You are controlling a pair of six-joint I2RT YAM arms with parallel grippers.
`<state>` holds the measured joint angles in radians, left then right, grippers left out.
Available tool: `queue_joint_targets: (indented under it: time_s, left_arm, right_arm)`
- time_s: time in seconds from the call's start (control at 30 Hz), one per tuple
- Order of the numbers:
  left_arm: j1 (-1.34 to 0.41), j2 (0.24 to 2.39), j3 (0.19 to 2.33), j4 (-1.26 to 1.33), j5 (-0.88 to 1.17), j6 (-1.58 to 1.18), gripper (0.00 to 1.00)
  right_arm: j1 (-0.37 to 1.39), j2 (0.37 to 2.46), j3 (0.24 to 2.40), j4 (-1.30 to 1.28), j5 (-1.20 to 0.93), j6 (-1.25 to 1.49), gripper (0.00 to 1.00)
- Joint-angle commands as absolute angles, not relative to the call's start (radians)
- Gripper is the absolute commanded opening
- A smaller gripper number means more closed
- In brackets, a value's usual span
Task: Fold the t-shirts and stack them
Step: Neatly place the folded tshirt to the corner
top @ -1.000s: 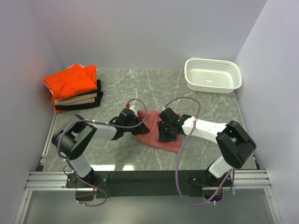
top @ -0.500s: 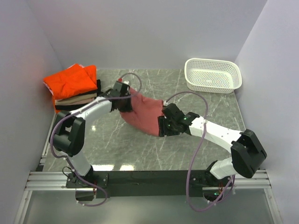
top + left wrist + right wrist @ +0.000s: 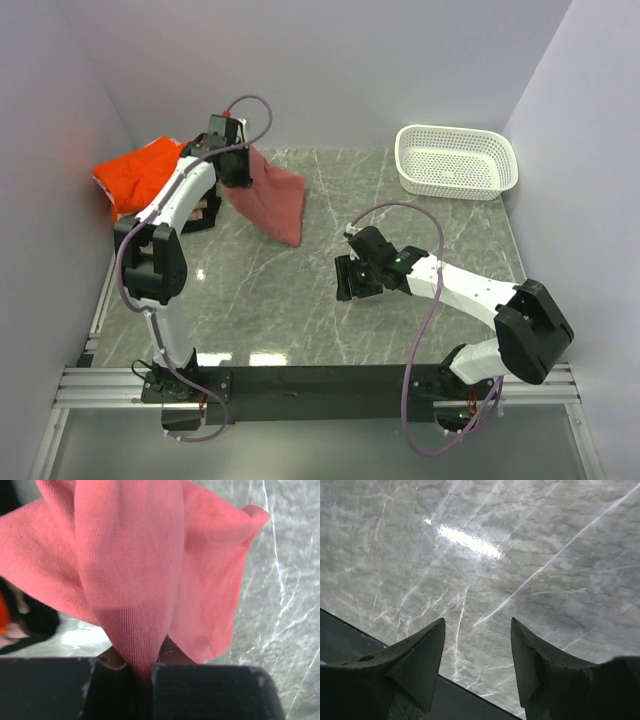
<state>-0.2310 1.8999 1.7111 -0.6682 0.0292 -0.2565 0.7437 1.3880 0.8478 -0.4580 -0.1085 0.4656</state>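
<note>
A: Where was the salmon shirt [image 3: 272, 198]?

B: In the upper left of the overhead view, pinched in the left claw [image 3: 234, 163]. It hung as a bunched wedge, and its long axis ran from the claw down and right to a blunt corner over the surface [image 3: 400, 225].

A: Was the claw clamped on it?

B: Yes. In the wrist view the left claw [image 3: 142, 671] was shut tight on a fold of the salmon shirt [image 3: 130, 575], which filled most of that frame.

A: What was nearby?

B: The folded orange shirt [image 3: 138, 177] lay just left of it, on top of a pile. The left arm [image 3: 180, 195] crossed in front and hid most of what lay under it. A white basket [image 3: 457, 160] sat in the upper right, well apart.

A: And the other claw?

B: The right claw [image 3: 348, 281] was at centre frame, apart from the cloth. Its wrist view showed the right claw [image 3: 477, 626] spread, with only bare marble between the tips.

A: Did the shirt's lower corner touch the surface?

B: I couldn't tell.
</note>
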Motion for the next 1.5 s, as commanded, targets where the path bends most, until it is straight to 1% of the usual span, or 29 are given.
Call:
queue_joint_targets:
  time_s: [0.0,0.07,0.17,0.2,0.3,0.4,0.47,0.8,1.03,1.23,1.37,1.47]
  left_arm:
    - [-0.192,1.92,1.869,-0.735,0.04,-0.193,0.0]
    - [-0.175,1.94,1.926,-0.759,0.043,-0.172,0.0]
    - [-0.14,1.985,2.078,-0.825,0.063,-0.152,0.0]
    - [-0.118,1.997,2.162,-0.86,0.064,-0.149,0.0]
    - [-0.072,2.028,2.287,-0.903,0.092,-0.138,0.0]
    - [-0.02,2.014,2.315,-0.9,0.133,-0.137,0.0]
    - [-0.002,1.982,2.298,-0.879,0.135,-0.138,0.0]
    - [0.25,1.822,2.137,-0.781,0.236,-0.156,0.0]
    - [0.324,1.784,2.092,-0.724,0.282,-0.175,0.0]
    - [0.388,1.735,2.02,-0.643,0.218,-0.212,0.0]
    - [0.406,1.715,1.873,-0.579,0.149,-0.221,0.0]
    - [0.42,1.73,1.823,-0.551,0.075,-0.235,0.0]
  right_arm:
    - [0.742,1.371,0.828,-0.388,-0.147,0.448,0.62]
    - [0.741,1.373,0.813,-0.376,-0.156,0.449,0.62]
    - [0.742,1.379,0.801,-0.353,-0.173,0.454,0.62]
    - [0.741,1.379,0.798,-0.351,-0.175,0.456,0.62]
    - [0.741,1.379,0.792,-0.342,-0.181,0.457,0.62]
    - [0.742,1.378,0.784,-0.337,-0.178,0.46,0.62]
    - [0.741,1.378,0.779,-0.333,-0.184,0.462,0.62]
    - [0.744,1.379,0.759,-0.327,-0.199,0.462,0.62]
    - [0.749,1.39,0.765,-0.314,-0.215,0.468,0.62]
    - [0.758,1.384,0.75,-0.31,-0.218,0.477,0.62]
    - [0.764,1.391,0.75,-0.305,-0.224,0.48,0.62]
    - [0.772,1.382,0.747,-0.311,-0.219,0.479,0.62]
